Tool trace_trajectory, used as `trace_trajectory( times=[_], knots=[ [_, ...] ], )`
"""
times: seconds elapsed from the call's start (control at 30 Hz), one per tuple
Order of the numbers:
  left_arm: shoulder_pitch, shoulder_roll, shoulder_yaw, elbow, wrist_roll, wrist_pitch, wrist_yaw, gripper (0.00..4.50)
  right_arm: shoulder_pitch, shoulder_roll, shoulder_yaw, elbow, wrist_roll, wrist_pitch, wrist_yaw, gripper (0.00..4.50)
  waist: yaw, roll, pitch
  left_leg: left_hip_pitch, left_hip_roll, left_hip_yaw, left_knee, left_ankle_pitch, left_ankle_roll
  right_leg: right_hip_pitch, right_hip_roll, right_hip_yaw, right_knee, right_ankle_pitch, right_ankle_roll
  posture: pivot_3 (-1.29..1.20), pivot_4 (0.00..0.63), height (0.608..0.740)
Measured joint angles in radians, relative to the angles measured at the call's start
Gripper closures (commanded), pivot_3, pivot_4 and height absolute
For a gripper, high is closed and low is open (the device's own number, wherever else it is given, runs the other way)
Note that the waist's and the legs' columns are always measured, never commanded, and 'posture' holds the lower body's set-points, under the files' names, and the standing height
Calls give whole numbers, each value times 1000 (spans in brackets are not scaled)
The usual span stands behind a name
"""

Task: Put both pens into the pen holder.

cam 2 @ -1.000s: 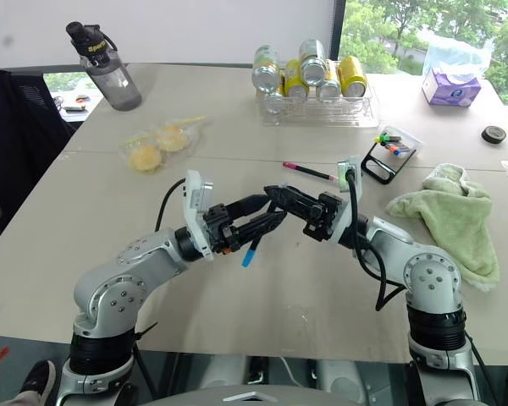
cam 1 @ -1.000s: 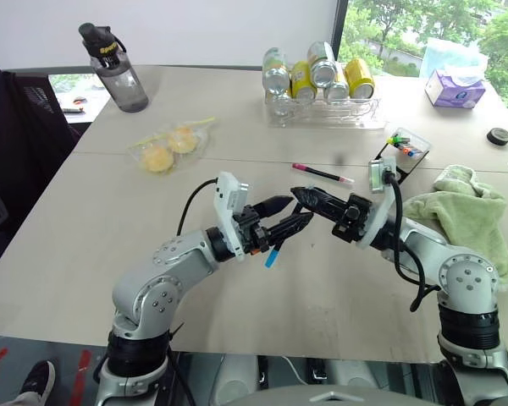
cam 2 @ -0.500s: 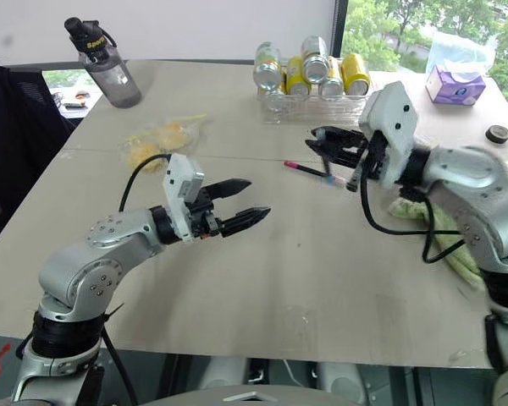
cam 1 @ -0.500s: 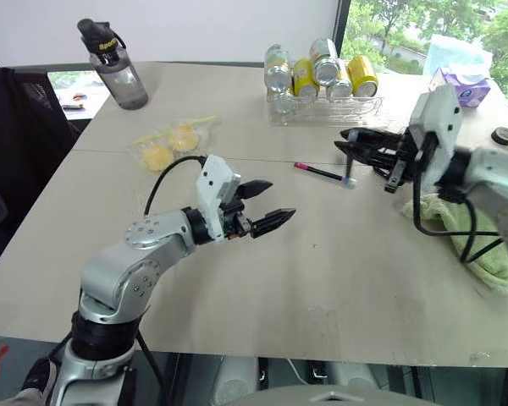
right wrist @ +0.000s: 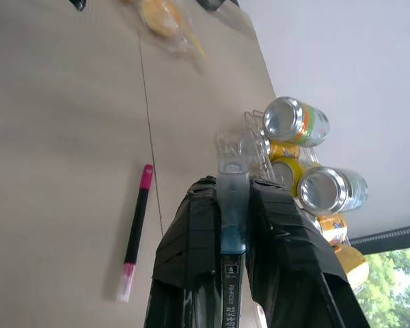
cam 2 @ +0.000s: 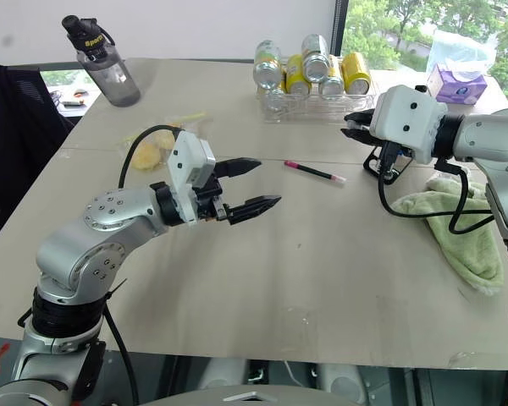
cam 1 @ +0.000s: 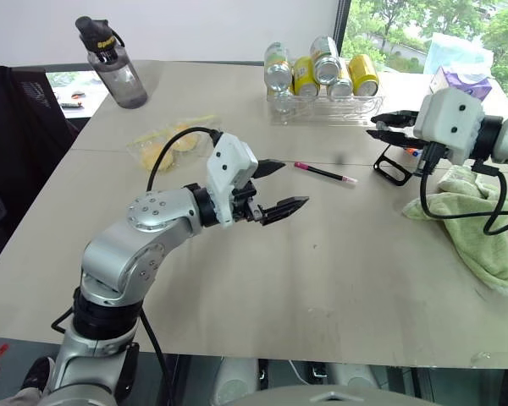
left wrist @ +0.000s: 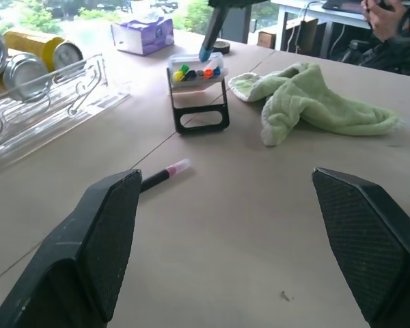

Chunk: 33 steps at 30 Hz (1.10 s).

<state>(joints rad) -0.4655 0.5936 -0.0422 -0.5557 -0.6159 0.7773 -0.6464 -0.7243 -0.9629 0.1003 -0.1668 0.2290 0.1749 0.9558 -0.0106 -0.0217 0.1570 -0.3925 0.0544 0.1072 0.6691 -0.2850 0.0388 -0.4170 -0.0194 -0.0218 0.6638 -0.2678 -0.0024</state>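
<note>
Left wrist view: your right gripper [right wrist: 234,225], now carried across from mid-table, is pinching the blue-ended pen [left wrist: 212,29] just above the pen holder [left wrist: 199,91]. Your left gripper [cam 1: 275,186] is hanging spread and empty. The pink-ended pen [cam 1: 323,173] is lying left of the holder, awaiting pickup.

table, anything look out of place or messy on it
Mostly tidy. The pink-ended pen lies loose on the table, apart from the pen holder, not yet put away. The green towel sits crumpled near the table's right edge. The cans lie on their sides, but in their clear rack. Nothing looks spilled or broken.
</note>
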Motion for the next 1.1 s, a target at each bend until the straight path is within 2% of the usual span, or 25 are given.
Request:
trace_trajectory(
  times=[0.4, 1.1],
  knots=[
    [-14, -31, -7, 21, 38, -18, 30, 365, -25, 32, 0, 202, -125, -203, 24, 4483, 0, 0, 0, 1, 0, 0, 2, 0, 0, 1, 0, -1, 2, 0, 0, 0, 150, 739],
    [-10, -39, -24, 29, 86, -31, 34, 365, -35, 106, 0, 453, -199, -380, -4, 4483, 0, 1, 0, 1, 0, 0, 5, 0, -1, 1, 0, -2, 6, 0, 0, 0, 150, 739]
  ],
)
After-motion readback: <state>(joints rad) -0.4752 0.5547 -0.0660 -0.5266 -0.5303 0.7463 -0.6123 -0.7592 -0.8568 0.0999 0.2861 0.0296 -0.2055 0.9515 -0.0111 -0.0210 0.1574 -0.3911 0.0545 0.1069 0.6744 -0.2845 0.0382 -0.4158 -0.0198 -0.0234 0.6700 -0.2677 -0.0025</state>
